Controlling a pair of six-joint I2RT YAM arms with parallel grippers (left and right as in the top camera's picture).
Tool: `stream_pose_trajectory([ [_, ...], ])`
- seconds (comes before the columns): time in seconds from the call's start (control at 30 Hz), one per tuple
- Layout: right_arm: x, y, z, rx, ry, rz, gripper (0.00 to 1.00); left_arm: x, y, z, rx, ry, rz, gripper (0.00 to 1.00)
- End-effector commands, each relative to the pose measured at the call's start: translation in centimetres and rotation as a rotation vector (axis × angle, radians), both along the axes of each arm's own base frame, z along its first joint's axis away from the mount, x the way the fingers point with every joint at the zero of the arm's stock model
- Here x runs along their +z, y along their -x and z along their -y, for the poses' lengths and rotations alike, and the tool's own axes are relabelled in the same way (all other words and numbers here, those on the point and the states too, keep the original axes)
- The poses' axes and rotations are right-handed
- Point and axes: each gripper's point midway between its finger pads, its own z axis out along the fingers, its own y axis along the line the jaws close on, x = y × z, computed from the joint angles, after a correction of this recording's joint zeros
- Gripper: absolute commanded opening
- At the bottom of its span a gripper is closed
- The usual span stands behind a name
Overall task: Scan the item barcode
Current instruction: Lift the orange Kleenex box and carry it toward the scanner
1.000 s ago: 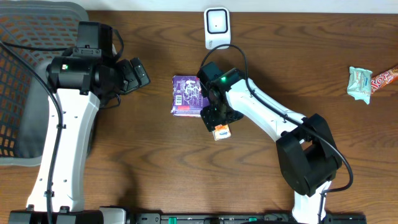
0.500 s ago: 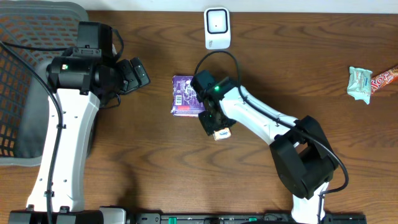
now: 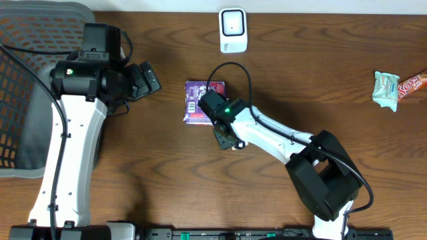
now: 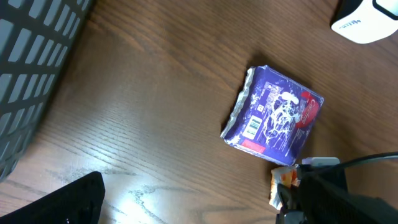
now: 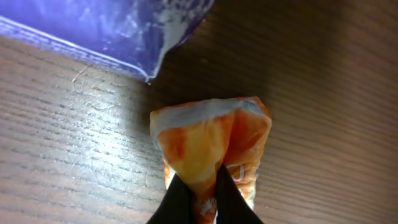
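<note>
A small orange and white packet (image 5: 211,140) lies on the wooden table just below a purple packet (image 3: 199,101), whose barcode faces up. My right gripper (image 5: 200,199) is shut on the orange packet, pinching its wrapper between the two black fingers. In the overhead view the right gripper (image 3: 225,135) covers most of that packet. The white scanner (image 3: 232,30) stands at the table's far edge. My left gripper (image 3: 148,79) hangs open and holds nothing, left of the purple packet (image 4: 273,117). The left wrist view shows the orange packet (image 4: 281,183) beside the right arm.
A grey mesh basket (image 3: 27,100) sits at the table's left end. A pale green wrapper (image 3: 385,90) and a red snack bar (image 3: 412,83) lie at the far right. The scanner (image 4: 367,18) shows at the left wrist view's top right corner.
My right gripper has closed on the orange packet, and its wrist has turned a little. The left arm has not moved.
</note>
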Motion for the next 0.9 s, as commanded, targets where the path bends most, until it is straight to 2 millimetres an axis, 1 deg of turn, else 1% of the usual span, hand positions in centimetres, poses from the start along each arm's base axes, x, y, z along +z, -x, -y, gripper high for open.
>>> stream_pose_trajectory([
  [0.0, -0.3, 0.2, -1.0, -0.022, -0.151, -0.127, 0.01, -0.1, 0.0, -0.2, 0.013, -0.002, -0.005, 0.99],
  [0.03, 0.5, 0.2, -2.1, 0.011, -0.26, -0.186, 0.01, -0.1, 0.0, -0.2, 0.013, -0.002, -0.005, 0.99],
  [0.07, 2.5, 0.2, -3.9, 0.068, -0.47, -0.285, 0.01, -0.1, 0.0, -0.2, 0.013, -0.002, -0.005, 0.99],
  [0.1, 3.5, 0.1, -4.3, 0.081, -0.564, -0.322, 0.01, -0.1, 0.0, -0.2, 0.013, -0.002, -0.005, 0.99],
  [0.13, 5.3, -0.1, -4.8, 0.097, -0.72, -0.374, 0.01, -0.1, 0.0, -0.2, 0.013, -0.002, -0.005, 0.99],
  [0.17, 6.4, -0.4, -4.8, 0.104, -0.817, -0.399, 0.01, -0.1, 0.0, -0.2, 0.013, -0.002, -0.005, 0.99],
  [0.23, 7.8, -1.0, -3.8, 0.11, -0.95, -0.418, 0.01, -0.1, 0.0, -0.2, 0.013, -0.002, -0.005, 0.99],
  [0.3, 8.3, -1.3, -2.6, 0.099, -1.045, -0.427, 0.01, -0.1, 0.0, -0.2, 0.013, -0.002, -0.005, 0.99],
  [0.43, 8.9, -0.8, 0.0, 0.045, -1.313, -0.453, 0.01, -0.1, 0.0, -0.2, 0.013, -0.002, -0.005, 0.99],
  [0.53, 7.4, -0.5, 2.1, -0.033, -1.385, -0.443, 0.01, -0.1, 0.0, -0.2, 0.013, -0.002, -0.005, 0.99],
  [0.57, 6.3, -0.2, 3.2, -0.091, -1.382, -0.444, 0.01, -0.1, 0.0, -0.2, 0.013, -0.002, -0.005, 0.99],
  [0.67, 4.5, -0.1, 5.4, -0.196, -1.373, -0.431, 0.01, -0.1, 0.0, -0.2, 0.013, -0.002, -0.005, 0.99],
  [0.73, 3.1, -0.4, 7.2, -0.294, -1.327, -0.424, 0.02, -0.1, 0.0, -0.2, 0.013, -0.002, -0.005, 0.99],
  [0.77, 2.3, -0.8, 8.4, -0.348, -1.283, -0.413, 0.04, -0.1, 0.0, -0.2, 0.013, -0.002, -0.005, 0.99],
  [0.83, 0.5, -1.3, 10.7, -0.438, -1.178, -0.384, 0.13, -0.1, 0.0, -0.2, 0.013, -0.002, -0.005, 0.99],
  [0.87, -0.2, -1.5, 11.9, -0.484, -1.119, -0.375, 0.16, -0.1, 0.0, -0.2, 0.013, -0.002, -0.005, 0.99],
])
